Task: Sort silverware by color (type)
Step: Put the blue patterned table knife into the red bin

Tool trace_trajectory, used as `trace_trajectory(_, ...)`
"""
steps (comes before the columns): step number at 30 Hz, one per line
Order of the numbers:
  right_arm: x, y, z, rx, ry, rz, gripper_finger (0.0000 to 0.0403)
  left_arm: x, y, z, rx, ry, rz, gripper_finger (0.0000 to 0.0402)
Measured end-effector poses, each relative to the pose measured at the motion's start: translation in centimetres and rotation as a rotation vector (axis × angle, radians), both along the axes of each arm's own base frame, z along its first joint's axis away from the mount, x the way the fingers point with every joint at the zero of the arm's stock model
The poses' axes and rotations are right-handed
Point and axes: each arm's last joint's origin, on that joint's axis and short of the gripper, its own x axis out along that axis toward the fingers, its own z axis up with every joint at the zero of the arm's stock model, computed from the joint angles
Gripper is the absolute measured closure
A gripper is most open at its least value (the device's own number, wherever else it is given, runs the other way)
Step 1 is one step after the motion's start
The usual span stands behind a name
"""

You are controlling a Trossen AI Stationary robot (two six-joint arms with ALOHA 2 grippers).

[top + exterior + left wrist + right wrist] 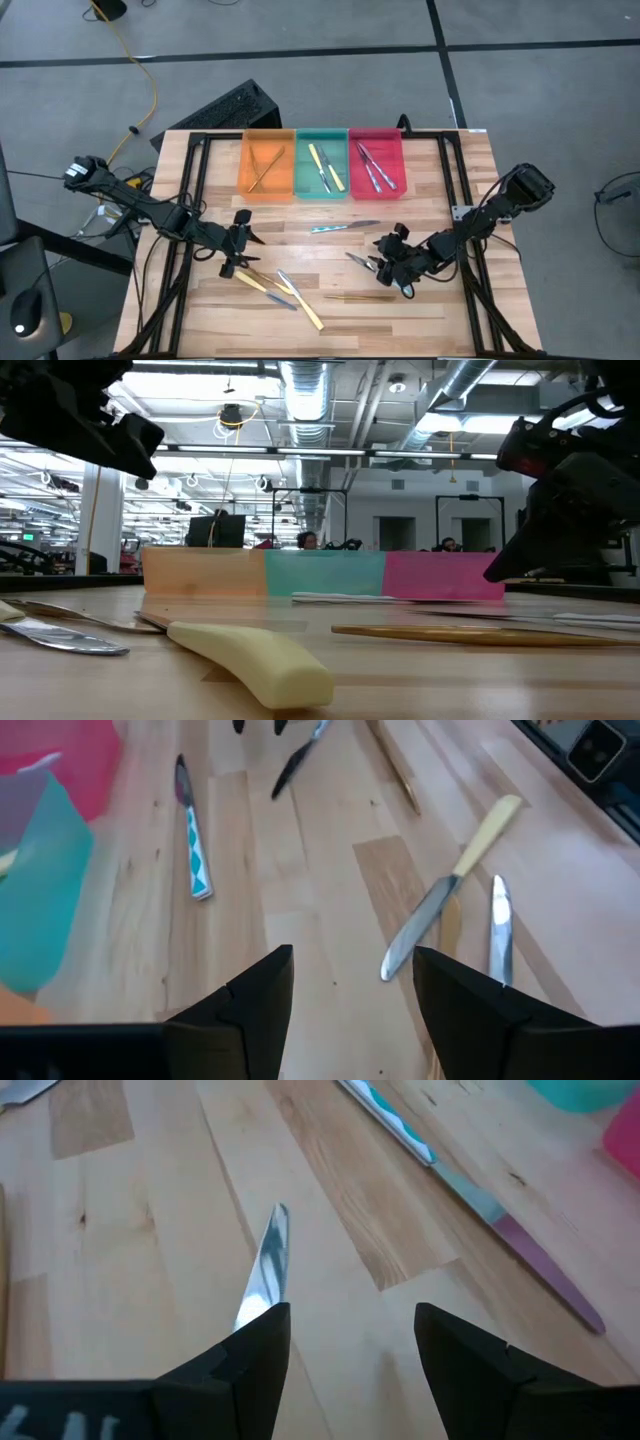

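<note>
Both grippers hovering over loose cutlery.
Left gripper [352, 990] partly open, empty; right gripper [352, 1342] partly open above a shiny, slender knife [266, 1268].

3 trays [322, 135] behind loose silverware [283, 288] (mid-table).

On the pale wood desk [420, 300] stand an orange tray [266, 165], a teal-green tray [321, 165] and a pink-red tray [376, 163], while loose silverware includes a silver knife with a blue-and-white diamond-patterned handle [192, 845], a cream-yellow-handled knife [445, 890] and a bronze-gold piece [358, 297].
</note>
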Motion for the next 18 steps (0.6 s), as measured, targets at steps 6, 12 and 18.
trace_trajectory(6, 0.1, 0.0, -0.1, 0.059, 0.040, 0.039, 0.0163, 0.0, 0.1, 0.1, -0.012, -0.015, 0.072, 0.0211)
trace_trajectory(12, 1.2, 1.5, 1.8, 0.143, 0.096, 0.124, 0.0163, 0.2, 0.0, 0.4, -0.059, -0.047, 0.096, 0.0211)
trace_trajectory(18, 1.1, 3.1, 4.5, 0.093, 0.236, 0.134, 0.0164, 0.3, 0.1, 0.4, -0.022, -0.062, 0.111, 0.0211)
